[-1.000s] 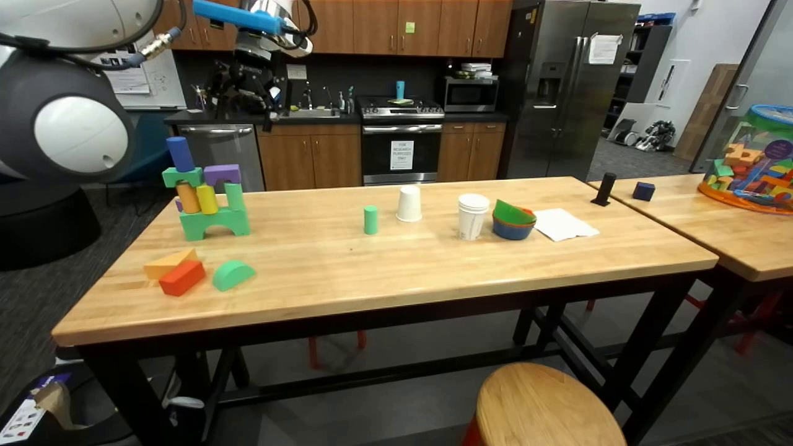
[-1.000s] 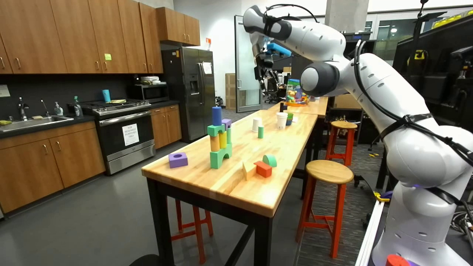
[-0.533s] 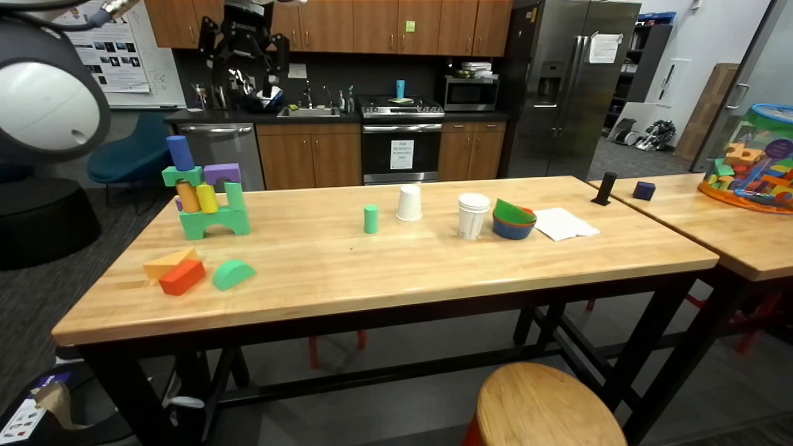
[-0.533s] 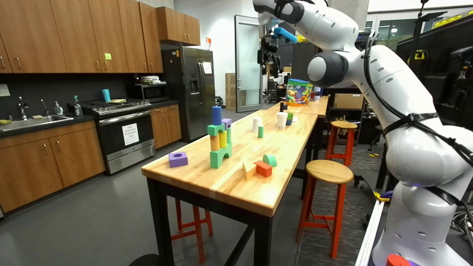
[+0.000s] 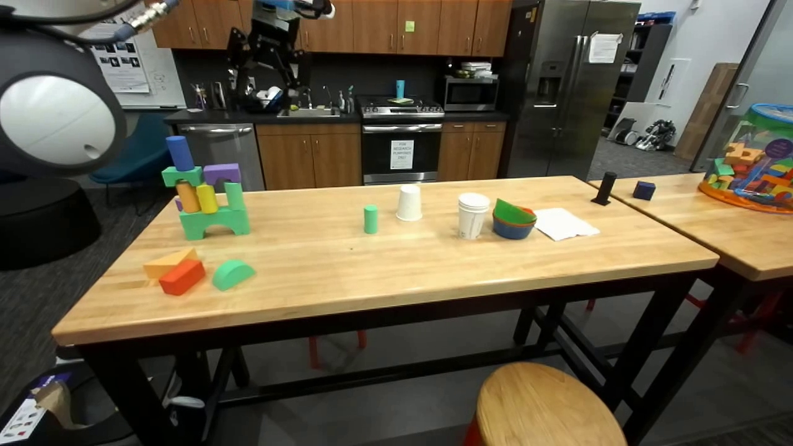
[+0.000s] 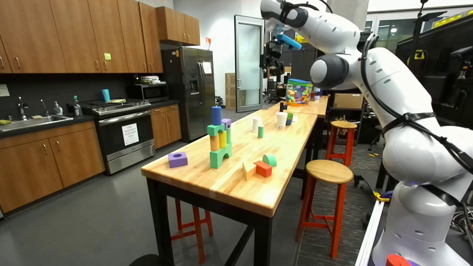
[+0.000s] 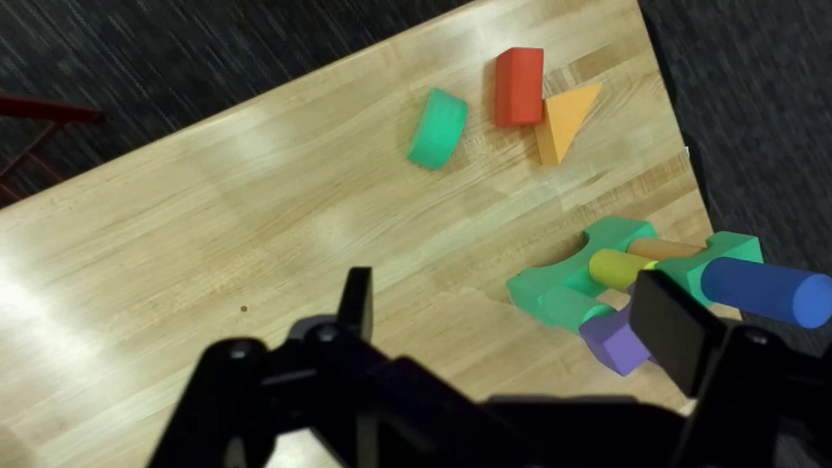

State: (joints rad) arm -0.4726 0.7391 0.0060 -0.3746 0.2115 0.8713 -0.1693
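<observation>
My gripper [image 7: 517, 318] is open and empty, high above the wooden table; it also shows in both exterior views [image 5: 266, 93] [image 6: 272, 66]. Nearest below it is a block tower. The tower has a green arch base [image 5: 215, 222], orange [image 5: 188, 197] and yellow [image 5: 207, 199] cylinders, a purple arch [image 5: 222, 174] and a blue cylinder [image 5: 179, 153] on top. In the wrist view the right finger partly covers the purple arch. A red block [image 7: 519, 88], an orange triangle [image 7: 564, 123] and a green half-round block [image 7: 438, 129] lie beside the tower.
On the table [image 5: 347, 272] stand a green cylinder [image 5: 370, 220], white cups [image 5: 409, 204] [image 5: 472, 217], stacked bowls [image 5: 513, 223] and a paper sheet [image 5: 564, 224]. A purple block with a hole [image 6: 178, 159] lies near a table edge. A block bin [image 5: 753, 164] stands on a further table.
The arm has shifted and my gripper has turned and moved slightly upward in both exterior views. It stays open. The blocks and cups have not moved.
</observation>
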